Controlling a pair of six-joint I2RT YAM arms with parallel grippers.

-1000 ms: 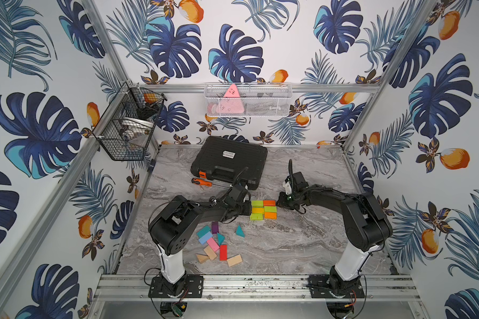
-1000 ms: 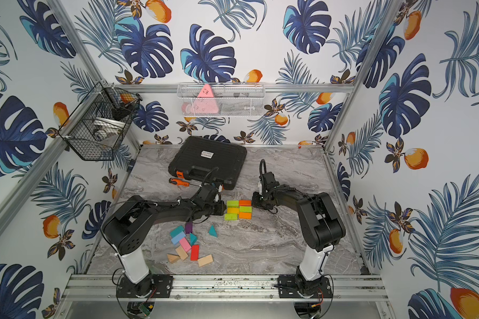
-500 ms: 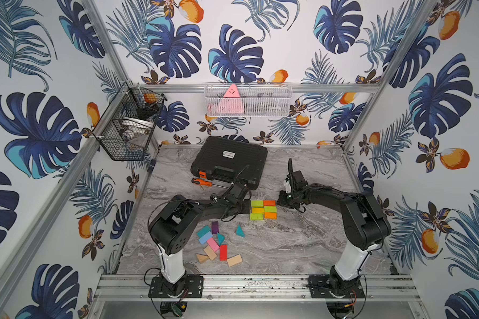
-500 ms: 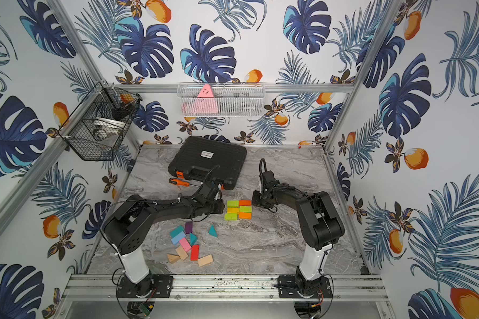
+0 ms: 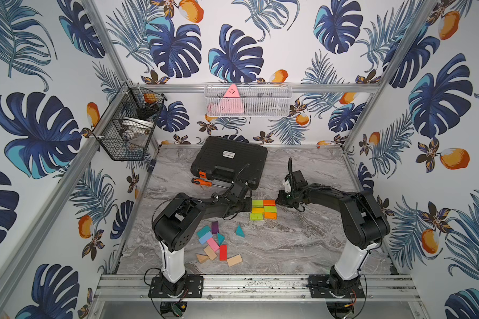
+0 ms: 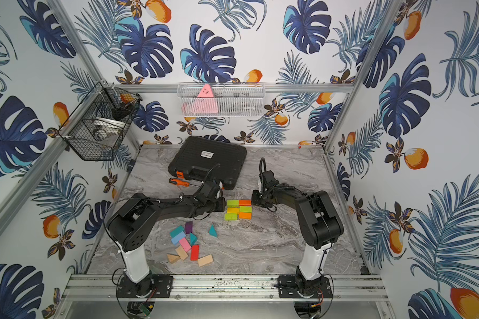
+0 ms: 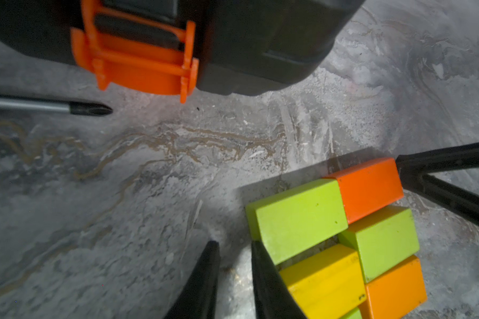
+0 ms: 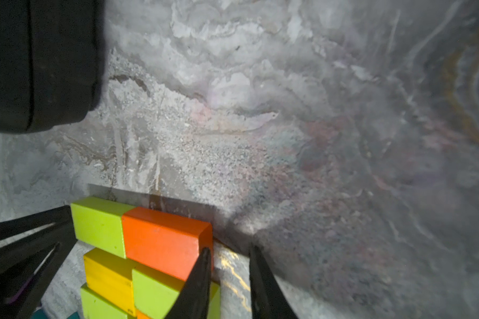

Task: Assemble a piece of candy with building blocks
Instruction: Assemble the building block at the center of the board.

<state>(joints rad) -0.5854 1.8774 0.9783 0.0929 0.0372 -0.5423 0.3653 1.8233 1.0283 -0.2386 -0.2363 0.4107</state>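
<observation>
Item 1. Left gripper [image 7: 234, 245]: my fingers stood narrow with a slim gap and nothing between them. One finger lay against the end of the lime brick [image 7: 299, 218].
Item 2. Right gripper [image 8: 228, 250]: likewise narrow and empty, with one finger against the end of the red-orange brick [image 8: 163, 240].
Item 3. Six-brick slab [image 5: 263, 209]: lime, orange and yellow, two columns by three rows. It lay flat on the marble table [image 5: 302, 243] between my two grippers.
Item 4. Loose blocks [image 5: 215, 244]: scattered near my left base.
Item 5. Black tool case [image 5: 230, 161], with the screwdriver [image 5: 201, 181] just beside it.
</observation>
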